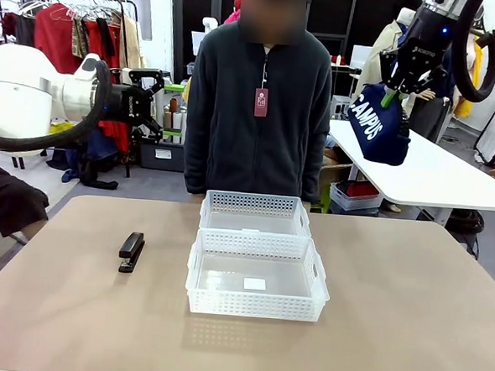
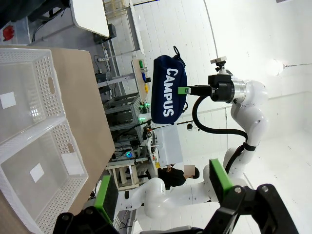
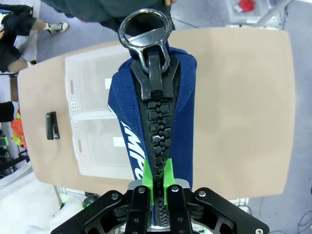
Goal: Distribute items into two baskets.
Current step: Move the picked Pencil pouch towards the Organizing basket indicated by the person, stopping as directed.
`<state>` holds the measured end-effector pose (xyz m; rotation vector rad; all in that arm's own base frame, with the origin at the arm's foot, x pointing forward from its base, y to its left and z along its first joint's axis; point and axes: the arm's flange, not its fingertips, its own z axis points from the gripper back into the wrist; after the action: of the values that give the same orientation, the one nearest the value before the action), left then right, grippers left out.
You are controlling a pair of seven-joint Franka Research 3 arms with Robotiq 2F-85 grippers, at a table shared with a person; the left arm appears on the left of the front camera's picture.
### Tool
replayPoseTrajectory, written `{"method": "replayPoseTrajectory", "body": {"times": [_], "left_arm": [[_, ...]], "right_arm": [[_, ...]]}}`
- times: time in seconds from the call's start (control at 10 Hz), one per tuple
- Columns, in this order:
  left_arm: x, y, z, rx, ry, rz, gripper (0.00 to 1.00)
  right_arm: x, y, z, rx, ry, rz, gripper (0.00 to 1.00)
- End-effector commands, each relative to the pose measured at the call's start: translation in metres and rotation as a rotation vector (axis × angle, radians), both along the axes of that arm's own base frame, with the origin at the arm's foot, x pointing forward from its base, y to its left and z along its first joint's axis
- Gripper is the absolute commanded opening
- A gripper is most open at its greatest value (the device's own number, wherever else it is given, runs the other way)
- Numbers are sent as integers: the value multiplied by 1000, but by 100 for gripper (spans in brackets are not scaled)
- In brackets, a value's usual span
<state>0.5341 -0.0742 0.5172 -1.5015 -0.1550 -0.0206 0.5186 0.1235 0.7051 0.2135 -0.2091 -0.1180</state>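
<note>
Two baskets were counted on the tan table (image 1: 390, 329), the near basket (image 1: 253, 305) touching the far basket (image 1: 255, 204). One stapler (image 1: 131, 251) was seen near them. One pouch (image 1: 381, 125) was held up high, clamped in the right gripper (image 1: 393, 95) jaws. The left gripper (image 2: 163, 187) jaws were spread wide, empty. A clothes rack (image 1: 73, 11) was spotted behind.

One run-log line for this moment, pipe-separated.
right pincer shut on pouch, high at right | left pincer open, high at left | stapler on table, left side | near basket, far basket hold neither item
</note>
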Motion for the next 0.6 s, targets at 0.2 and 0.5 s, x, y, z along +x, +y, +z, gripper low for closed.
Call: {"method": "replayPoseTrajectory", "body": {"times": [0.2, 0.5], "left_arm": [[-1, 1, 2, -2, -1, 1, 100], [-1, 1, 2, -2, -1, 1, 100]], "right_arm": [[-3, 0, 3, -1, -4, 1, 0], [-3, 0, 3, -1, -4, 1, 0]]}}
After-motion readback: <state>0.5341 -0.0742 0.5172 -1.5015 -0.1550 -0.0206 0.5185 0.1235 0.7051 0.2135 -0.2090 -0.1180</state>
